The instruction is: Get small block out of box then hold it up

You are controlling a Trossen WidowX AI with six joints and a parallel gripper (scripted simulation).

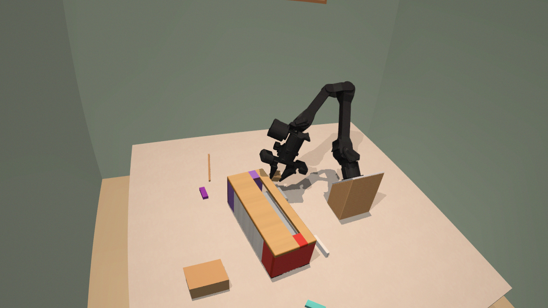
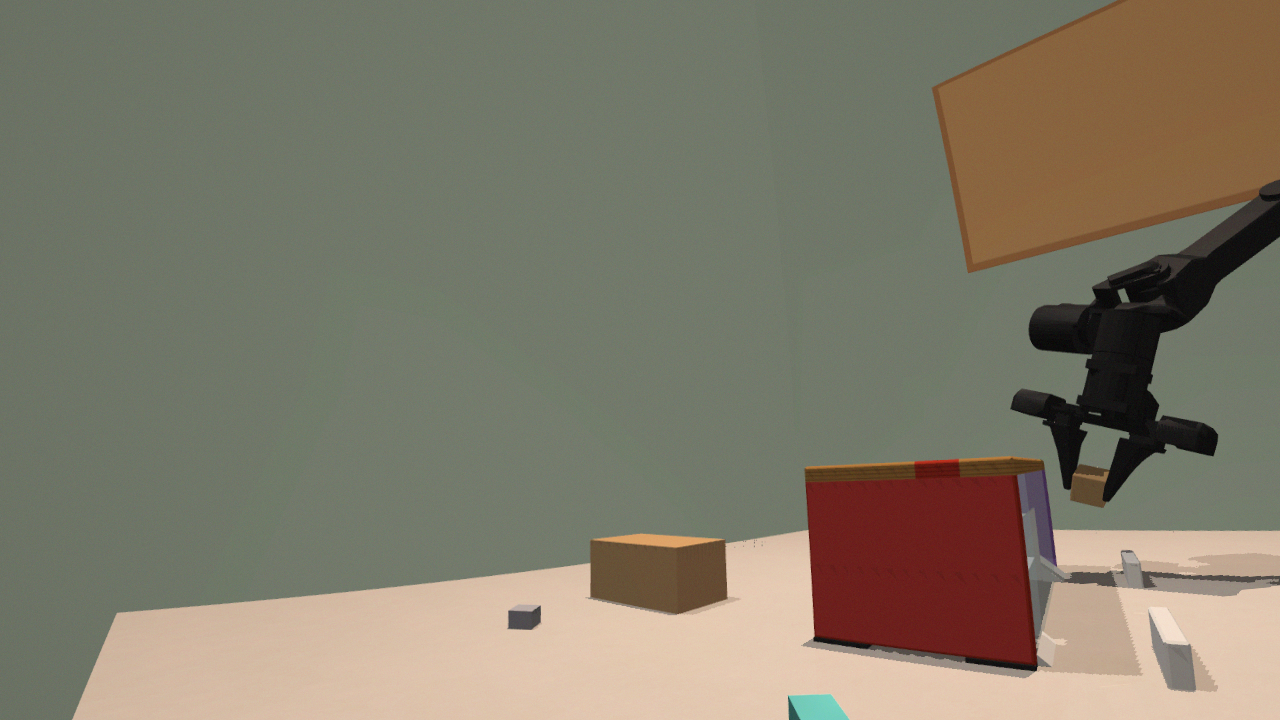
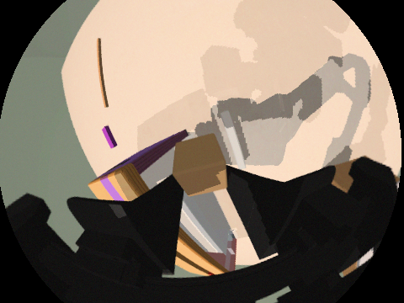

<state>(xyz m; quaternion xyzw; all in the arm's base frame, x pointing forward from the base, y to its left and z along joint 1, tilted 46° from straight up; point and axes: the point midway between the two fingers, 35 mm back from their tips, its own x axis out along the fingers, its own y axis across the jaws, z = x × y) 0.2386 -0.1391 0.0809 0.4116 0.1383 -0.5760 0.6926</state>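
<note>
The top view looks steeply down from well above the hand (image 1: 276,179) (image 2: 1087,497) (image 3: 205,178); the exterior view faces it sideways from low near the tabletop (image 1: 160,229) (image 2: 358,662) (image 3: 126,55). The wrist view (closest of all) looks past its fingers. Top and exterior share the box's red end (image 1: 292,260) (image 2: 917,568).
</note>
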